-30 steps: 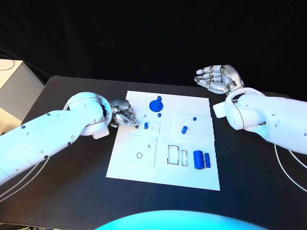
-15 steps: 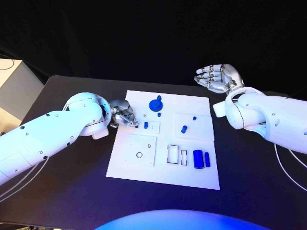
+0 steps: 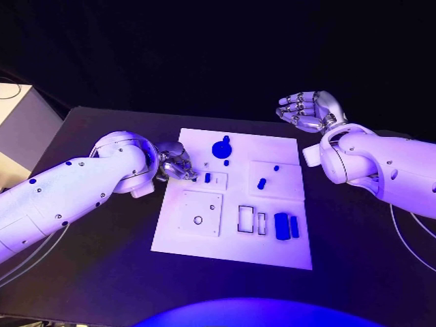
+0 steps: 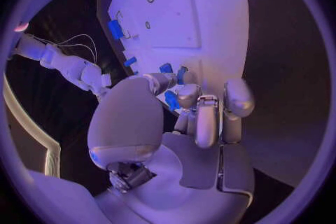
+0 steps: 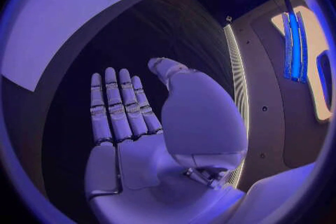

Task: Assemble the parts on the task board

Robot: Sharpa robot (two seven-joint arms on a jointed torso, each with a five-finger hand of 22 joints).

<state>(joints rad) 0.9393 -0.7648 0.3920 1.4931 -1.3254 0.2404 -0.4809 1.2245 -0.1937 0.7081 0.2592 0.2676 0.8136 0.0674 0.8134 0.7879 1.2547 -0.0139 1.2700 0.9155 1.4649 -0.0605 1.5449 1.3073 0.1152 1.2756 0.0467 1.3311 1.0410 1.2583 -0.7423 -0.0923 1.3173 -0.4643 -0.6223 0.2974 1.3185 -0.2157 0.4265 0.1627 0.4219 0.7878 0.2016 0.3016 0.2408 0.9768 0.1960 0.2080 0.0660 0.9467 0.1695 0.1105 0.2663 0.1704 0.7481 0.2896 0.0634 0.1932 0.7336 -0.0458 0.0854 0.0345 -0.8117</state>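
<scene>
In the head view you see the task board [image 3: 233, 194] lying in the middle of the black table [image 3: 100, 272]. Your left hand [image 3: 176, 163] sits at the board's left edge near its far corner, fingers curled in over the board. Just beside its fingertips a small blue part [image 3: 207, 178] stands on the board. A round blue part [image 3: 221, 147] sits near the far edge, another small one [image 3: 262, 182] lies toward the right edge, and two long blue parts [image 3: 287, 226] lie side by side near the near right corner. Your right hand [image 3: 308, 111] hangs beyond the board's far right corner, palm turned inward, fingers apart and holding nothing.

In the left wrist view the left hand [image 4: 189, 117] has its fingers bunched around a blue piece [image 4: 171, 99]; you can take that as a pinch.

In the right wrist view the right hand [image 5: 133, 123] is open with straight fingers, off the board's edge over the table.
</scene>
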